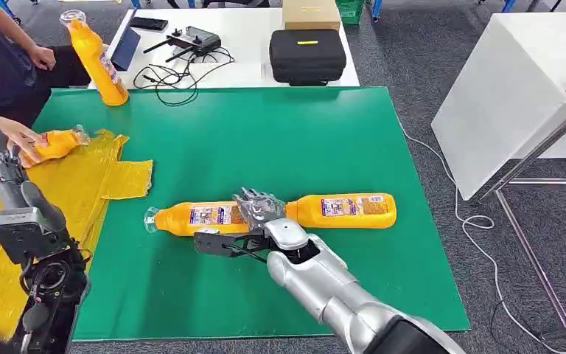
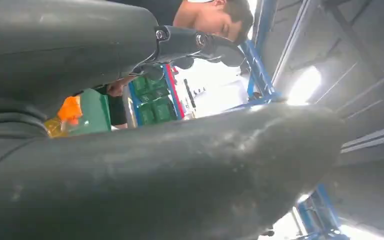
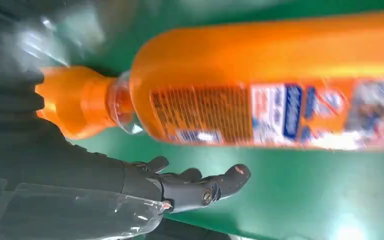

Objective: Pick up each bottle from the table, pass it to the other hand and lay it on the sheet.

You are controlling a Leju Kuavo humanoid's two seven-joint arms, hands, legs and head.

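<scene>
Two orange bottles lie on the green table (image 1: 265,133): one with its cap to the left (image 1: 191,218), the other (image 1: 346,209) to its right. My right hand (image 1: 256,214) hovers open between them, over the left bottle's base. In the right wrist view the left bottle (image 3: 260,80) lies beside my outstretched fingers (image 3: 205,187), not gripped. A third bottle (image 1: 55,143) lies on the yellow sheet (image 1: 81,192) with a person's hand (image 1: 15,134) on it. A fourth bottle (image 1: 99,59) stands tilted at the back left. My left hand (image 1: 0,151) is raised near the sheet, holding nothing.
A white table (image 1: 250,70) behind carries a black case (image 1: 307,55), a controller (image 1: 191,40), cables and a cardboard box (image 1: 311,13). Another white table (image 1: 516,96) stands to the right with a cable on the floor. The person sits at the far left.
</scene>
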